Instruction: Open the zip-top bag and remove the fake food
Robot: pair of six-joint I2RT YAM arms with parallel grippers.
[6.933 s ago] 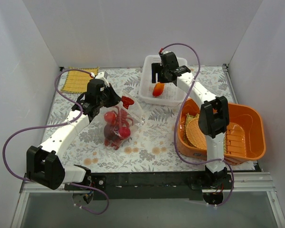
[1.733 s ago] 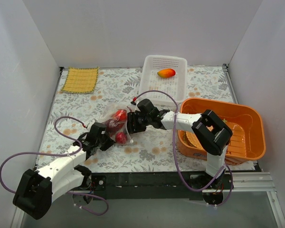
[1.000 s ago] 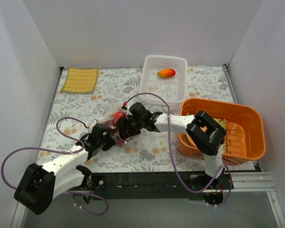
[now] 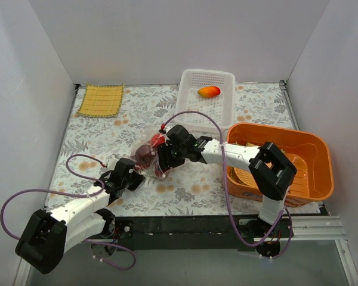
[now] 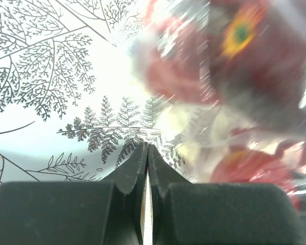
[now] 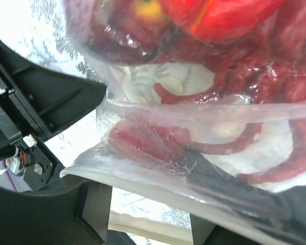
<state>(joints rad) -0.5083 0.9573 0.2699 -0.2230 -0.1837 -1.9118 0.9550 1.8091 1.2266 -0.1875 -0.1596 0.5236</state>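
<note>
The clear zip-top bag (image 4: pixel 142 150) lies at mid-table and holds the red lobster (image 6: pixel 143 139), a round red fruit (image 6: pixel 219 15) and a dark red apple-like piece (image 5: pixel 255 66). My right gripper (image 4: pixel 163 162) reaches into the bag's mouth. In its wrist view the bag (image 6: pixel 143 171) drapes over my right gripper (image 6: pixel 148 153), whose jaws are part closed on a red piece of the lobster. My left gripper (image 4: pixel 134 174) is at the bag's near left corner. In its wrist view my left gripper (image 5: pixel 147 148) is shut, with nothing seen between its tips. The orange-yellow mango (image 4: pixel 209 92) lies in the white basket (image 4: pixel 185 104).
An orange basin (image 4: pixel 322 143) stands at the right and holds woven mats. A yellow woven mat (image 4: pixel 99 100) lies at the back left. The left arm's cable loops over the near left of the table. The left arm (image 6: pixel 35 102) sits close beside the right gripper.
The mango now lies in the white basket and the right arm has come down to the bag. Over the last second the right gripper drew back slightly to the right, shifting the bag.
</note>
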